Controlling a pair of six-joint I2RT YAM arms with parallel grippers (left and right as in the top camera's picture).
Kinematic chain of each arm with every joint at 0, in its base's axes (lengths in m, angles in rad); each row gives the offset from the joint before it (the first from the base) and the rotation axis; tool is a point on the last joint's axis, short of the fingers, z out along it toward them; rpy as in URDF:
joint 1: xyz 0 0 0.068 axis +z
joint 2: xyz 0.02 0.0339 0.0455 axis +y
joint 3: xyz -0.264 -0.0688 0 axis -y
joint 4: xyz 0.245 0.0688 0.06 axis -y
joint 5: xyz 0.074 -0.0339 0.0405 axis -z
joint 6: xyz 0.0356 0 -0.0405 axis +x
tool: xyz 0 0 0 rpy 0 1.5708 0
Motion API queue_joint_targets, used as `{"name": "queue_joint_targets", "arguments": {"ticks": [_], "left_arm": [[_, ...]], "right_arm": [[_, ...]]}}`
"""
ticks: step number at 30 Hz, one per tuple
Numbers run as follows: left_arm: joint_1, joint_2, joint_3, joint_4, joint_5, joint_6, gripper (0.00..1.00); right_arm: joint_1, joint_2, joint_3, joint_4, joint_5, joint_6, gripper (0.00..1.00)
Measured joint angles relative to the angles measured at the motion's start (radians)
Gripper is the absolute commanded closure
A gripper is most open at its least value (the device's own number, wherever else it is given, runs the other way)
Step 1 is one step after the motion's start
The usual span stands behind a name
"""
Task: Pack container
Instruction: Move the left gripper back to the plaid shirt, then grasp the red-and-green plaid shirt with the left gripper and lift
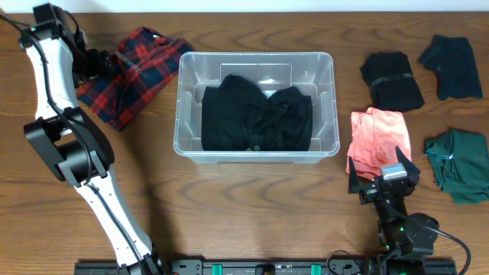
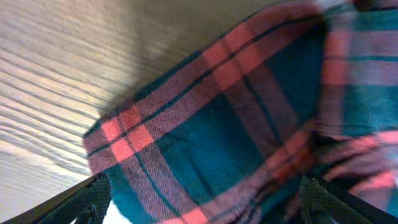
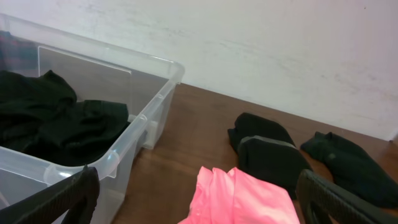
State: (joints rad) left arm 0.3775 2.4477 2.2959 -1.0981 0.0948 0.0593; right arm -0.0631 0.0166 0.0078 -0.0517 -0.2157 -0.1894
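Clear plastic rectangular container point(image 1: 256, 55) may snag cloth if left end effector point(image 2: 202, 196), wide open over red plaid shirt point(image 2: 236, 124), pinches one fold; right end effector point(image 3: 199, 198) gapes empty.

Wooden table point(image 1: 252, 206) (container point(image 1: 182, 99), loose garments point(image 1: 380, 136))

Robotics lab prob., 2 bench-mounted arms point(image 1: 61, 153), wood table point(image 1: 252, 206), plain white wall point(image 3: 280, 50)

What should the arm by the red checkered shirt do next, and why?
Probably shut the left gripper on the plaid shirt. Its fingers stand open with the cloth close up between them. The shirt lies on the table, outside the container, which holds only black clothes.
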Motion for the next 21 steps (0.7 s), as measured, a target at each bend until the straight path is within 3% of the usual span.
{"name": "queue_joint_targets", "arguments": {"ticks": [21], "left_arm": [[0.163,0.007,0.0,-0.146,0.195,-0.251,0.03]], "right_arm": [[0.0,0.0,0.0,0.0,0.0,0.0,0.01]]}}
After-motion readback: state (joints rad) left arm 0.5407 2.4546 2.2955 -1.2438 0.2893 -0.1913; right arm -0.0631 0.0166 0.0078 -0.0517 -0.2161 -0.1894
